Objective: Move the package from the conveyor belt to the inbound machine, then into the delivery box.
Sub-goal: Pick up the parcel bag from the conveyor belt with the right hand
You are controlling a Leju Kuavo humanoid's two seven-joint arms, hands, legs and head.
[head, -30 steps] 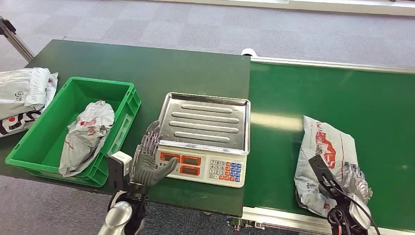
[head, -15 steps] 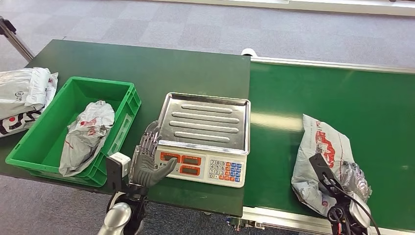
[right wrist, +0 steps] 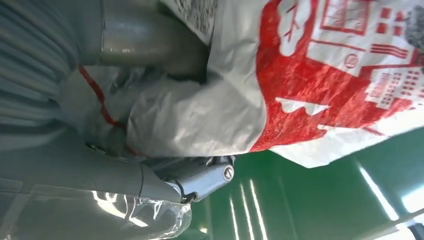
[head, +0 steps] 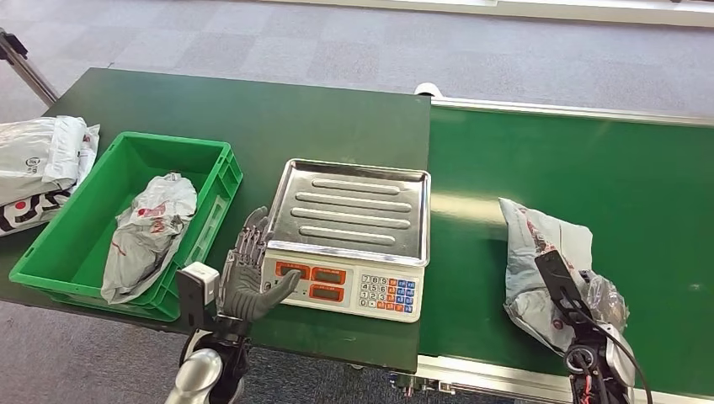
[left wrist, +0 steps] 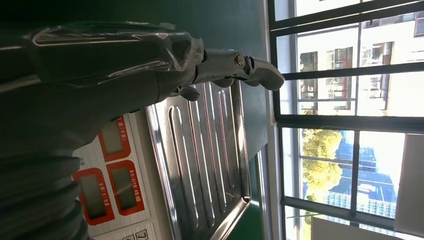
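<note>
While the right hand point(head: 599, 296) grips the package point(head: 539, 252) near the conveyor belt's point(head: 657, 185) front edge, the scale point(head: 354, 215) lies leftward, beside the open-fingered, empty left hand point(head: 248, 278).

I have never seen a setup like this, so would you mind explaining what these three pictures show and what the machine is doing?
This is a humanoid robot with two arms, each ending in a hand. The wide picture is from its head, looking down. The other two come from cameras at its wrists, so they look turned. On the green conveyor belt lies a grey and red package, which the right hand grips; the right wrist view shows that package close up. The left hand is open and holds nothing, beside a weighing scale whose steel tray is bare. Further left, a green box holds another bag, and more bags lie beside it.
</note>
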